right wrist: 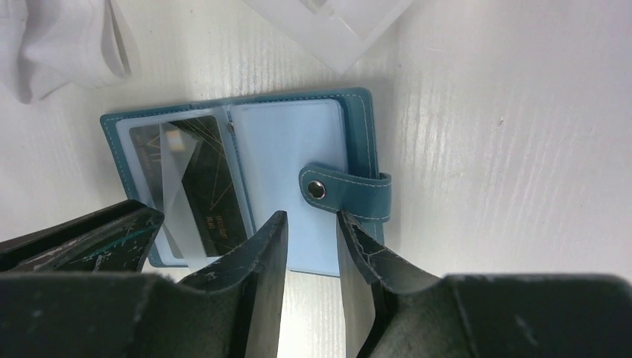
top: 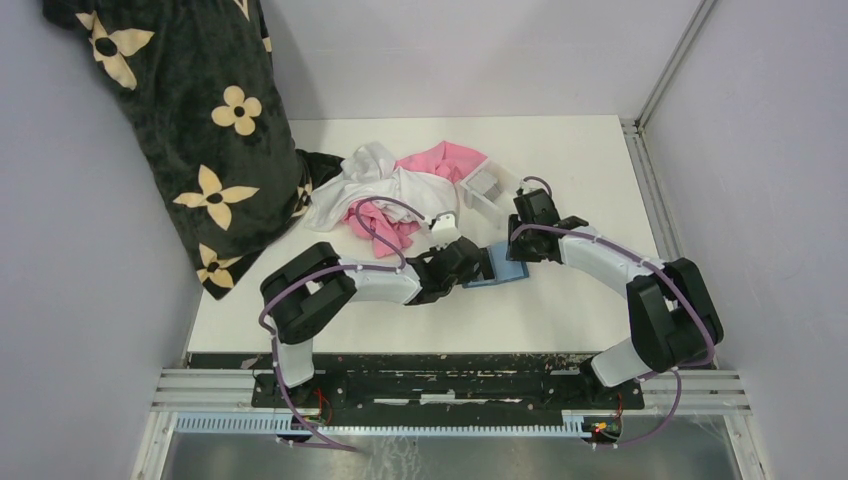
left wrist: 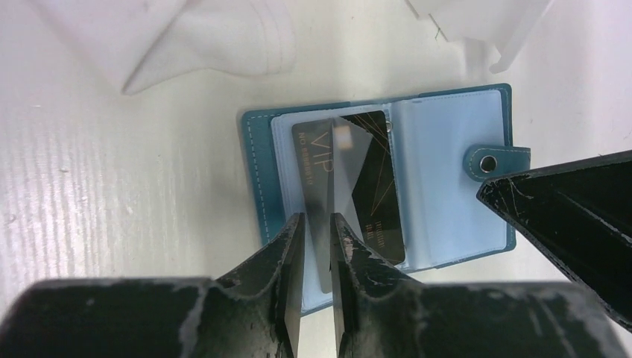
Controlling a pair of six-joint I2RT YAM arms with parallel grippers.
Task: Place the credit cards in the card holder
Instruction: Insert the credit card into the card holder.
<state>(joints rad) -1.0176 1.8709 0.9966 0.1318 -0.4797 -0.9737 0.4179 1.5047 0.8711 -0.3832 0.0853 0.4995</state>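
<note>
Now: holder (top: 505,268) opened, dark card (left wrist: 376,190) sleeved.
Teal holder is laid flat on the table (top: 580,300); a grey card (left wrist: 350,153) is tilted between the left gripper's (left wrist: 316,246) barely parted jaws, grip unclear; the right gripper (right wrist: 311,246) is spread above the holder.

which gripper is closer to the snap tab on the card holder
Right. The right gripper is at the open card holder's tab-side page, right beside the snap tab; the left gripper is over the opposite page, at the cards.
</note>
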